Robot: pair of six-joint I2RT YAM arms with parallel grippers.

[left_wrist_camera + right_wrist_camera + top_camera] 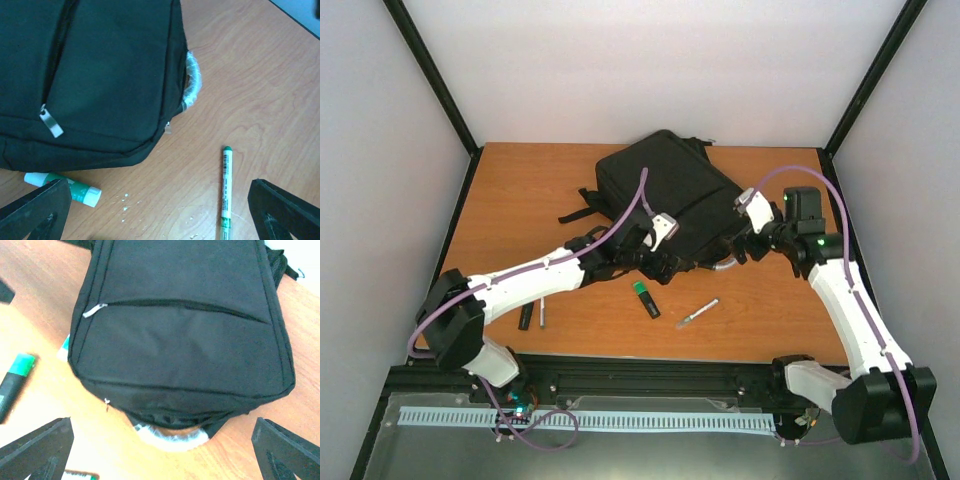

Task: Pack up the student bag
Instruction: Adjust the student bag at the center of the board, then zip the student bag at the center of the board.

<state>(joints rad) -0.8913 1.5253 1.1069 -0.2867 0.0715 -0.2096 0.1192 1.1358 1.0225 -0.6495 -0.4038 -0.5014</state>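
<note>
The student bag (660,185) lies flat at the back middle of the table, black, with its pale grey loop handle (723,265) toward the arms. My left gripper (658,262) hovers at the bag's near edge, open and empty. Its wrist view shows the bag (100,75), the handle (193,82), a green-and-white glue stick (75,188) and a white pen (226,187) on bare wood between the fingers (35,212). My right gripper (740,243), also open and empty, stands by the bag's near right corner. Its view shows the bag (185,325) and handle (172,439) just ahead.
A green marker (646,298) and the white pen (697,313) lie on the wood in front of the bag. Two dark pens (532,315) lie near the front left edge under the left arm. A front pocket zip pull (94,310) shows on the bag, and black straps (582,205) trail to its left.
</note>
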